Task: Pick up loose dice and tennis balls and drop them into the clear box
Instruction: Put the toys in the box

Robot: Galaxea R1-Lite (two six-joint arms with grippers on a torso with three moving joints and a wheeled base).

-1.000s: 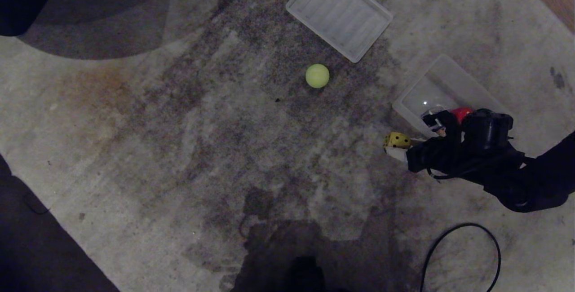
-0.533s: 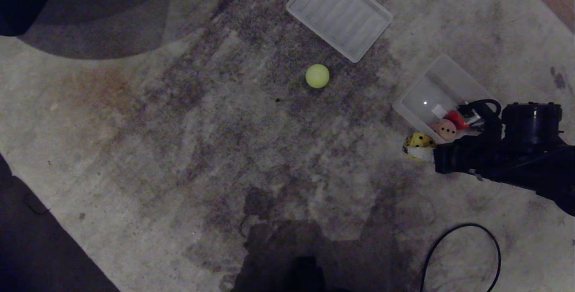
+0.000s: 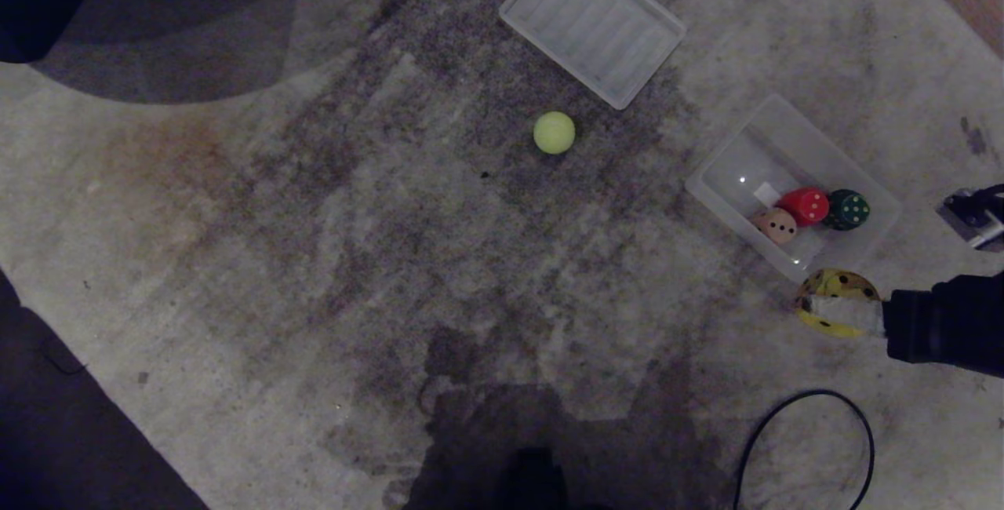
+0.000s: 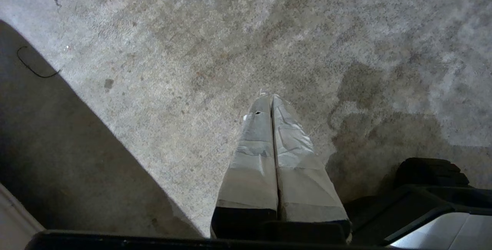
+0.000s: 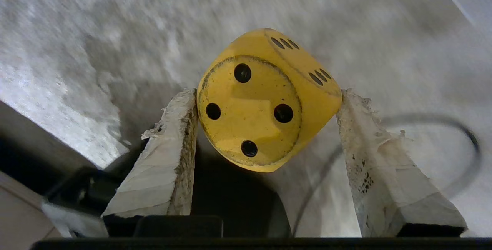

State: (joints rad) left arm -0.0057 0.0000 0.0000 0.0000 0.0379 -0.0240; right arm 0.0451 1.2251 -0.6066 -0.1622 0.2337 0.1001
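Observation:
My right gripper comes in from the right edge of the head view, shut on the yellow die, and holds it off the carpet just beside the near corner of the clear box. In the right wrist view the yellow die sits pinched between the two padded fingers of the right gripper, four-pip face toward the camera. Peach, red and dark green dice lie in the box. One tennis ball rests on the carpet left of the box. My left gripper hangs shut and empty over bare carpet.
A flat ribbed tray lies at the back, beyond the ball. A black cable loop lies on the carpet at the near right, below the held die. Dark floor borders the carpet at the near left.
My right arm has swung to the right and toward me with the yellow die, lifting it. The dark green die in the box, covered before, now shows.

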